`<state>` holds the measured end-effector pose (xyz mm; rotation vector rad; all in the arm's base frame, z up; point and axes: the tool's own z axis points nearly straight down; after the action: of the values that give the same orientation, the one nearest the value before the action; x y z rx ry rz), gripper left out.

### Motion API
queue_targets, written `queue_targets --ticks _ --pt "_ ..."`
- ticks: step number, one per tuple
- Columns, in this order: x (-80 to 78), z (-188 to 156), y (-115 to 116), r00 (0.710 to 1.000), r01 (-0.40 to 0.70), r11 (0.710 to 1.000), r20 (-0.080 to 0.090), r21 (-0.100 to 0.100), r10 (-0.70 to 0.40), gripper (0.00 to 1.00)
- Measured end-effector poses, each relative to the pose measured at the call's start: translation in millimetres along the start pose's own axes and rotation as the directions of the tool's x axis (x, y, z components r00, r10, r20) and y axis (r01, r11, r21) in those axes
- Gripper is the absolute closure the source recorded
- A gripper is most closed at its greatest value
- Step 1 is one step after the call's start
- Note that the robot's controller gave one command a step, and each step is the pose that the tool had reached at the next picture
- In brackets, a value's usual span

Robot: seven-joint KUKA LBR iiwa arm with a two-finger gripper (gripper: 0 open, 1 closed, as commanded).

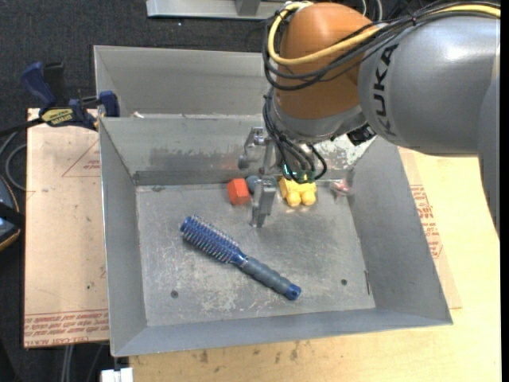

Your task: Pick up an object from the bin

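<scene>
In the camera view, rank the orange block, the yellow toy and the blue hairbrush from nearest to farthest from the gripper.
1. Orange block, just left of the gripper; too close to call against the yellow toy.
2. Yellow toy, just right of the gripper.
3. Blue hairbrush, clearly farthest, lying apart lower in the view.

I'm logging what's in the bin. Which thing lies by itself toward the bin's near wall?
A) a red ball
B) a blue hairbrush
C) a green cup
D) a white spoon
B: the blue hairbrush lies slantwise on the floor of the bin, apart from the small orange block and the yellow thing by the hand.
</scene>
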<state>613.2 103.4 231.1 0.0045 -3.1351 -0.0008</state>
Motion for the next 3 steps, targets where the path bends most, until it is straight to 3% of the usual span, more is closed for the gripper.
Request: queue_targets --ticks 1,2,3 --pt "28.7 108 36 0.998 0.055 0.998 -0.002 0.0 -0.055 0.0" --pt "36.9 158 16 0.997 -0.08 0.997 0.02 -0.008 0.08 0.0" --pt "34.5 155 14 0.996 -0.083 0.997 0.028 -0.008 0.083 1.0"
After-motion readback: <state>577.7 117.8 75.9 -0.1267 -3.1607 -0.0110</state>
